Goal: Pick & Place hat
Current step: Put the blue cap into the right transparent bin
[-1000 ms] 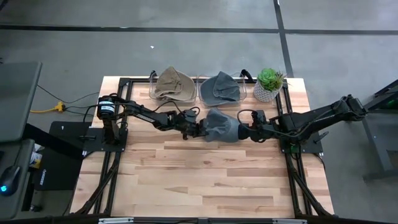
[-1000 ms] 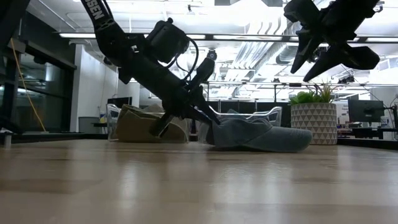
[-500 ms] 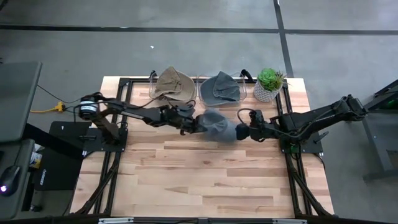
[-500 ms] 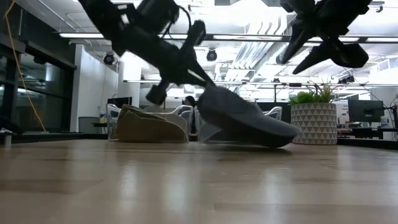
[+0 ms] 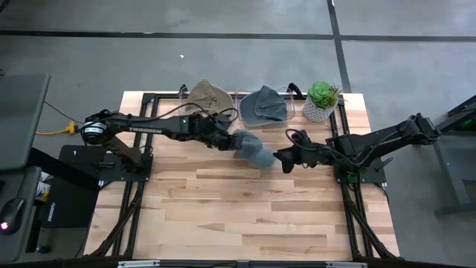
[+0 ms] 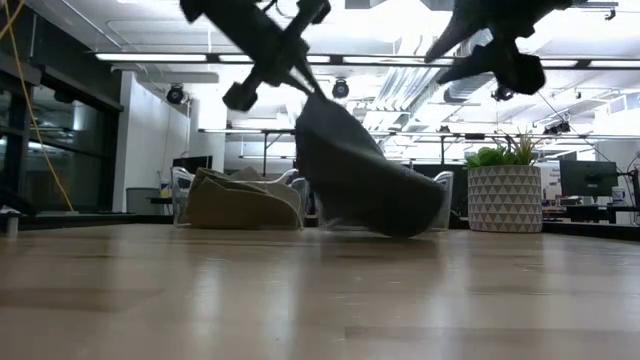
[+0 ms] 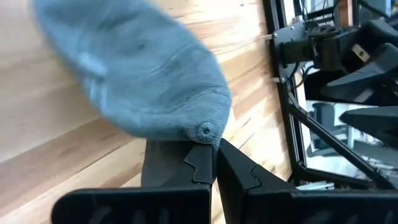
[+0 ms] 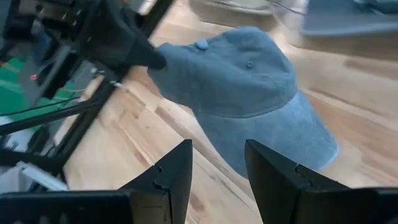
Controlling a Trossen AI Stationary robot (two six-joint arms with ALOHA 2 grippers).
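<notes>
One grey cap (image 5: 251,149) hangs tilted over the counter (image 5: 245,216) near its far edge, pinched at the crown by the left end effector (image 5: 229,141); the right end effector (image 5: 281,158) hovers beside it, fingers spread.

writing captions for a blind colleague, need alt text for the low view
A soft grey-blue fabric cap hangs tilted from the left gripper, its fingers shut on the crown and its lower edge near the wooden table. The open right gripper hovers above. Behind sit a tan baseball cap and a white-potted green succulent.
</notes>
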